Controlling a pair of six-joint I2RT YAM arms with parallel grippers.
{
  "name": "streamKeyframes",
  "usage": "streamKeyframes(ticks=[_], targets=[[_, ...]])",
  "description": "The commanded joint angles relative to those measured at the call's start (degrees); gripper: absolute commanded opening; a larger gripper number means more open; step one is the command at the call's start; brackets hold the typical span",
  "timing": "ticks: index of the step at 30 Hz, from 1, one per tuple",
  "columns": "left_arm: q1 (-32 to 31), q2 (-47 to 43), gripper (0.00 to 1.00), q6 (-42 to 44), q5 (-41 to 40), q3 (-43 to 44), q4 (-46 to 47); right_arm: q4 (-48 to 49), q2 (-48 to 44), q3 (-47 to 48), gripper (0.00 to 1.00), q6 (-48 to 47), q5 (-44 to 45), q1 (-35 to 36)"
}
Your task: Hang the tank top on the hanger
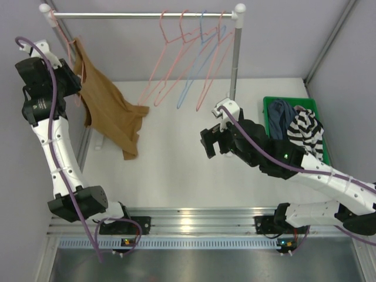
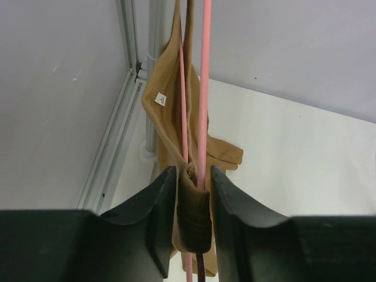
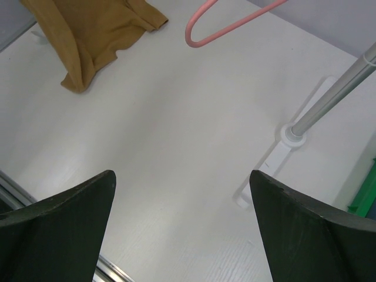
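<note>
Pinching the top (image 2: 167, 117) and the hanger (image 2: 204, 88) together, our left gripper (image 2: 194, 200) sits narrow at the left end of the rail (image 1: 141, 16), with a brown strap and the pink wire both clamped between its fingers. The top hangs from that spot, and its hem pools on the table (image 1: 176, 170). Our right gripper (image 1: 211, 144) hovers wide and empty over the middle of the table, well apart from the cloth

We judge that the risk lies in the release. We cannot tell whether both straps sit over the hanger's shoulders; if only one does, opening the jaws could let the top slide off and drop. We also cannot tell how well the hook is seated on the rail, so cloth catching on a finger as we pull away could drag the hanger off. The hem resting on the table may add a sideways tug

The green bin (image 1: 267, 111) at the right holds a dark blue garment (image 1: 281, 114) and a striped garment (image 1: 308, 132), heaped side by side
</note>
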Motion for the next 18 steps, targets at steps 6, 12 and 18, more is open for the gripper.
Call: streamKeyframes(ticks=[6, 12, 18], targets=[[0.4, -3.7, 0.44, -0.9, -5.1, 2.0, 2.4, 2.4, -0.2, 0.8, 0.96, -0.1, -0.9, 0.4], [0.4, -5.5, 0.48, -1.1, -6.9, 3.2, 1.8, 1.9, -0.8, 0.3, 0.96, 0.5, -0.8, 0.5], [0.3, -9.3, 0.48, -6.8, 0.0, 1.9, 4.0, 2.0, -1.5, -0.4, 0.97, 0.6, -0.4, 0.5]])
